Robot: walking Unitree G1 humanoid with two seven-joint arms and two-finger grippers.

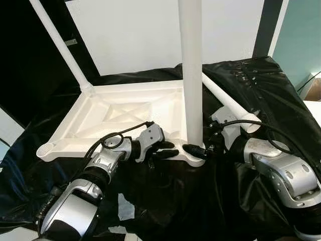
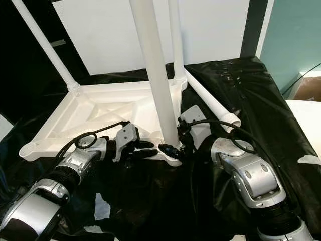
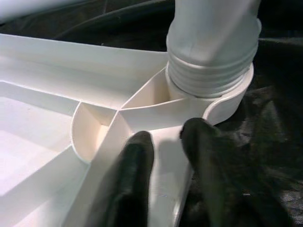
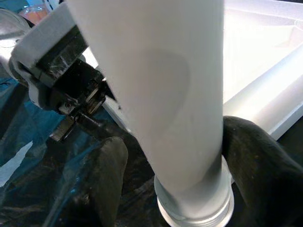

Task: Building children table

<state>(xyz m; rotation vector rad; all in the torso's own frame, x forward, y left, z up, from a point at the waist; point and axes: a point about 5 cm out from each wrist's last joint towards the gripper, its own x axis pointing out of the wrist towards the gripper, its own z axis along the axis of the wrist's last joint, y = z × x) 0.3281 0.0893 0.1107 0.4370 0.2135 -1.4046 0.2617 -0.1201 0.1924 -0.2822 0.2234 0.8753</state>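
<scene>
A white children's table top (image 1: 100, 118) lies upside down on a black sheet. One white leg (image 1: 191, 75) stands upright in the near right corner socket, its threaded collar (image 3: 210, 78) at the socket's mouth. My right gripper (image 1: 200, 149) is open around this leg's base, a finger (image 4: 255, 161) on each side. My left gripper (image 1: 165, 149) is open over the near rim just left of that corner, fingers (image 3: 135, 179) astride the rim. Further legs stand at the far left corner (image 1: 60, 45) and the far right corner (image 2: 175, 40). A loose leg (image 1: 228, 103) lies to the right.
The near left corner socket (image 1: 46, 148) holds no leg. The black sheet (image 1: 251, 75) covers most of the work surface, with white scraps (image 1: 125, 208) near my left arm. A white panel (image 1: 130, 30) stands behind; a cardboard box (image 1: 315, 90) sits at far right.
</scene>
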